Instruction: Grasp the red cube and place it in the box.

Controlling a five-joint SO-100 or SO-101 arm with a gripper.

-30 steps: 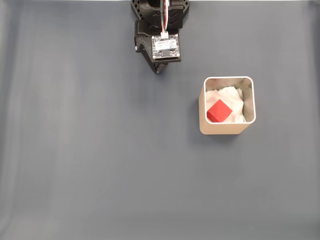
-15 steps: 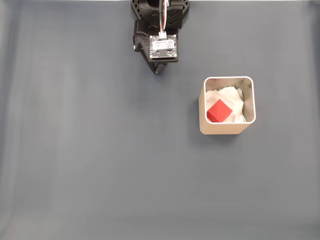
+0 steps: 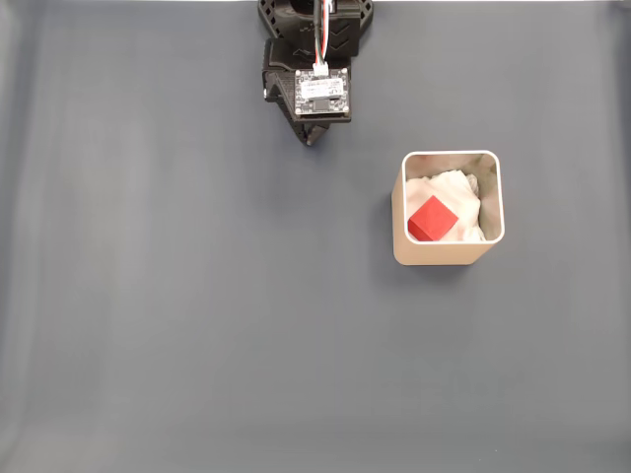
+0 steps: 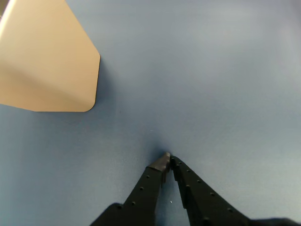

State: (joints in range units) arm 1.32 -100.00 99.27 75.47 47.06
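The red cube [image 3: 432, 218] lies inside the box [image 3: 448, 253], resting on white padding, in the fixed view at the right of centre. The box's beige outer wall [image 4: 47, 61] fills the upper left of the wrist view. My gripper [image 3: 312, 139] sits folded back at the top of the fixed view, well to the left of and above the box. In the wrist view the black fingers meet at their tips, so my gripper [image 4: 168, 157] is shut with nothing between them, just above the grey mat.
A plain grey mat [image 3: 197, 315] covers the whole table. The arm's base [image 3: 315, 20] stands at the top edge, with a small circuit board [image 3: 324, 93] on the wrist.
The arm has barely moved between the earliest frame and now. The cube and box have not moved.
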